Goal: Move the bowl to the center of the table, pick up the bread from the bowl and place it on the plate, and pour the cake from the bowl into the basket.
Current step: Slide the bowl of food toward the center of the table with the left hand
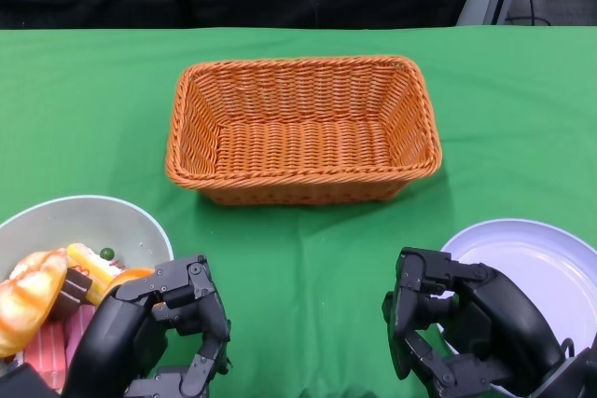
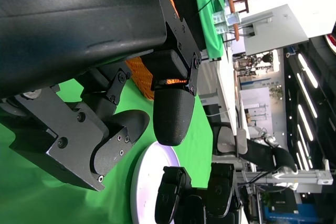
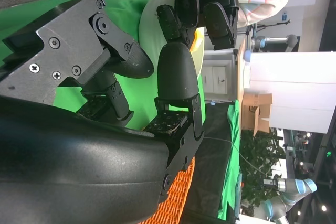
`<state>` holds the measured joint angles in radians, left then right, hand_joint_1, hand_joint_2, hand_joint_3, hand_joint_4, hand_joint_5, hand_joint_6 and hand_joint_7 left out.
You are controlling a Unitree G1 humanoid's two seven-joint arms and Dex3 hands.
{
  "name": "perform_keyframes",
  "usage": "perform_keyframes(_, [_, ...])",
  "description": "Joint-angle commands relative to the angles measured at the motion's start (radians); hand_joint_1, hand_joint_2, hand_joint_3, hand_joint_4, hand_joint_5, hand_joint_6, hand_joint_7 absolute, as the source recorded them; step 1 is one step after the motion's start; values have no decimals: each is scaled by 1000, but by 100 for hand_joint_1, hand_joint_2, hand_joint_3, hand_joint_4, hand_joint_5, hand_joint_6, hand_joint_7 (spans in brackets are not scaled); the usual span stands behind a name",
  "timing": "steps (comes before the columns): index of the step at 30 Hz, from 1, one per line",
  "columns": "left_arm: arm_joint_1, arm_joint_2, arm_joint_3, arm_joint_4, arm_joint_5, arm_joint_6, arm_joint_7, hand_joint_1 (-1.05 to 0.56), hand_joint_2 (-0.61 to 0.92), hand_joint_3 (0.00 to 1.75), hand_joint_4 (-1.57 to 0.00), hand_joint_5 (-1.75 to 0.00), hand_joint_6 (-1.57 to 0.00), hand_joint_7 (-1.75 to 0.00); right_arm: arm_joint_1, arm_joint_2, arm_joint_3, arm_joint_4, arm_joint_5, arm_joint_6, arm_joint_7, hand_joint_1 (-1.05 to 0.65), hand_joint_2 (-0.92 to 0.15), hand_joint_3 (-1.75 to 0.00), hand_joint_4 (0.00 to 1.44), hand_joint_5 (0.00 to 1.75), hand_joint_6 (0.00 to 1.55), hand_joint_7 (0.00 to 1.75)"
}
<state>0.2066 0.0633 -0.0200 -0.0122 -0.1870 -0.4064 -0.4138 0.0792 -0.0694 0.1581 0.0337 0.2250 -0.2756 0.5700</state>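
The grey bowl [image 1: 89, 216] sits at the table's near left corner. In it lie a golden bread roll [image 1: 28, 303] and a cake piece [image 1: 89, 269] with cream and fruit. My left hand [image 1: 159, 331] hovers at the bowl's right rim, fingers loosely bent and apart, holding nothing. My right hand [image 1: 457, 323] hangs the same way over the left edge of the white plate [image 1: 536, 249], also empty. The woven orange basket [image 1: 303, 128] stands empty in the middle. In the left wrist view my left hand [image 2: 157, 103] has only green cloth between its fingers, with the plate [image 2: 142, 182] beyond.
Green cloth [image 1: 308, 258] covers the table, with a bare strip between my two hands and the basket. The table's far edge meets a dark backdrop. The right wrist view shows the bowl's rim [image 3: 149, 14] behind my left hand [image 3: 202, 3].
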Motion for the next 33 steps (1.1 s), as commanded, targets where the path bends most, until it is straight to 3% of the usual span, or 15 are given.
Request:
perform_keyframes(1, [-4,7,7,2,-8,-14,7,-5,49,128,-85,-175,-76,-157,-3,-2,-4,3,9,-5,-4,-11,-52,-122,80,175,66,154])
perform_keyframes(15, [35,12,-2,-166,-77,61,9,2,52,128,-91,-162,-83,-141,-11,4,-6,29,2,-23,-4,-10,-52,-124,80,175,65,155])
perform_keyframes(24, [32,24,20,-214,-66,57,14,-3,58,114,-89,-155,-80,-133,-12,3,-8,35,0,-22,-7,-9,-53,-123,79,175,65,154])
perform_keyframes(29, [11,38,51,-222,-78,67,16,-28,63,77,-79,-137,-80,-94,-17,4,-8,45,4,-28,-1,-9,-53,-123,79,175,65,154])
perform_keyframes(31, [0,46,69,-219,-73,51,16,-43,83,31,-78,-107,-84,-62,-19,4,-8,50,2,-31,0,-9,-53,-123,79,175,65,154])
perform_keyframes(32, [-10,52,81,-213,-79,40,10,-46,87,21,-78,-101,-85,-55,-19,4,-8,51,2,-32,0,-9,-53,-123,79,175,65,154])
perform_keyframes(33, [-18,58,93,-210,-90,36,5,-49,90,16,-76,-83,-85,-39,-19,6,-7,54,2,-36,0,-9,-53,-123,79,175,65,154])
